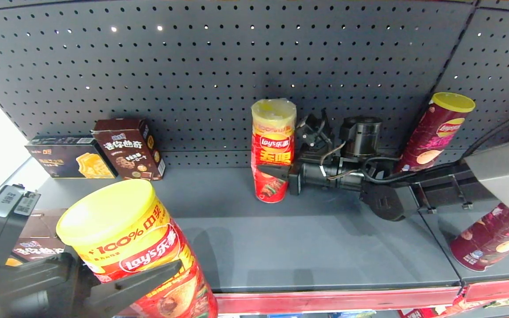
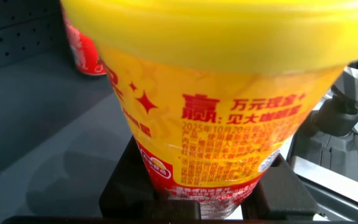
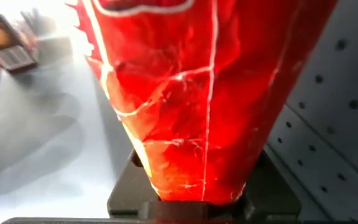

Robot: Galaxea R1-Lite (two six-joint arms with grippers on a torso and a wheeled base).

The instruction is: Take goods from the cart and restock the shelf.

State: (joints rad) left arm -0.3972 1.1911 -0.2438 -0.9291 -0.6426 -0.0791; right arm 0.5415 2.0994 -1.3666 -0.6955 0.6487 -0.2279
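The red-and-yellow chip can [image 1: 272, 150] is standing upright in the middle of the frame, with its base seemingly resting on the grey shelf [image 1: 325, 247], near the perforated back panel [image 1: 237, 66]. The right gripper [image 1: 273, 171] is holding it from the right side, its fingers closed on the lower half of the tube. A second chip can [image 1: 122, 229] is hanging tilted at the lower left of the frame, in front of the shelf edge, and the left gripper [image 1: 142, 269] is clamping it around the body, below the yellow lid. I am judging these cans to be light and rather stiff. The wrinkled glossy film is probably making them slippery, a hard squeeze could dent the wall, and the tall narrow shape is tipping easily. The middle of the body looks like the best place to hold, not the lid. The shelf is looking flat and smooth, with a red strip [image 1: 325, 302] along its front. Two dark snack boxes [image 1: 100, 152] are sitting at the left, against the back panel. One purple can [image 1: 435, 132] is leaning on the panel at the right, and another purple can [image 1: 488, 240] is lying tilted at the lower right. Between the boxes and the standing can there is wide bare room.
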